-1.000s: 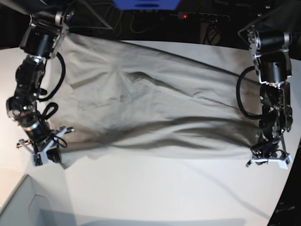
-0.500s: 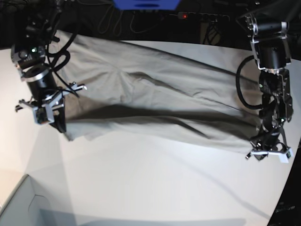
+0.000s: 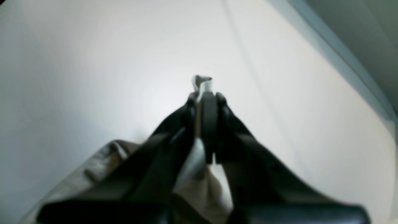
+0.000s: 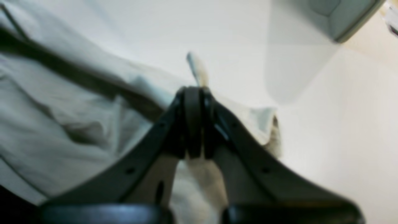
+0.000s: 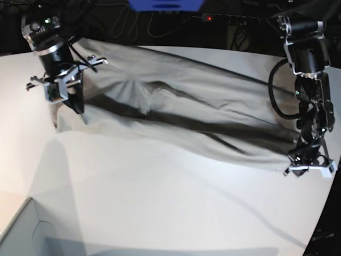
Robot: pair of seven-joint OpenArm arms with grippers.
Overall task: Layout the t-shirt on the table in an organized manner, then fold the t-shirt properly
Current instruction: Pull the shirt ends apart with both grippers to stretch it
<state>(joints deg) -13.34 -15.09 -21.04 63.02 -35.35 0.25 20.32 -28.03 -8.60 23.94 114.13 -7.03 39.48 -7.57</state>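
Both the left gripper (image 5: 305, 166) and right gripper (image 5: 71, 101) pinch the t-shirt (image 5: 176, 114) tight, stretched over the table (image 5: 170, 208).

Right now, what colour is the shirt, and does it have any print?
The shirt is plain light beige-grey, no print; the base view shows it best.

I note a pale box (image 5: 21, 232) at the near left corner of the base view; its corner (image 4: 345, 18) also shows top right in the right wrist view. Behind: a blue object (image 5: 165, 4), power strip (image 5: 229, 19) with red light, cables (image 5: 133, 24).
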